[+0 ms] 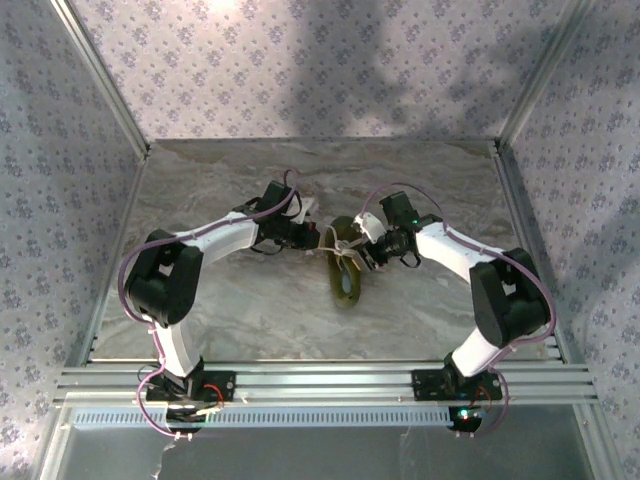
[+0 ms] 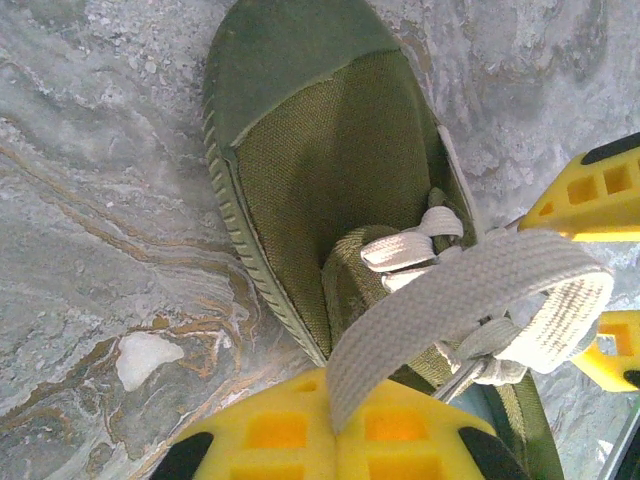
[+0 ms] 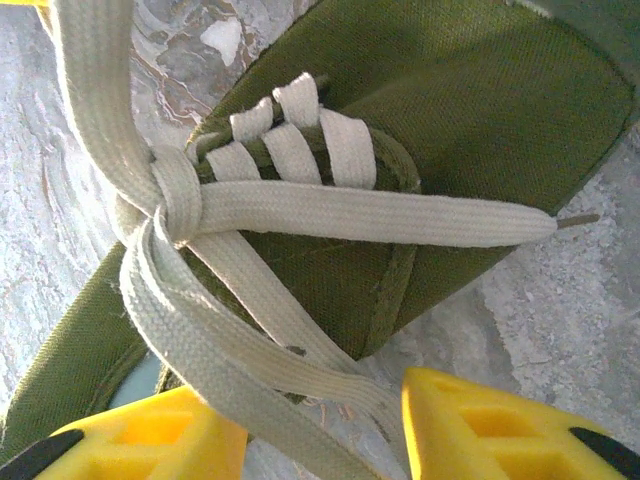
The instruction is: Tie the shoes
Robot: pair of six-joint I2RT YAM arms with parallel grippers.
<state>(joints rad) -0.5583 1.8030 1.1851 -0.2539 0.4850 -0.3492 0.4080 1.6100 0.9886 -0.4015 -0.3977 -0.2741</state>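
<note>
The left jaws are closed tight on a white lace (image 2: 440, 295) that bends into a loop. The right jaws stand partly apart, with lace strands (image 3: 230, 355) running between them. The olive-green shoe (image 1: 347, 285) lies mid-bench (image 1: 270, 310), between both arms.
</note>
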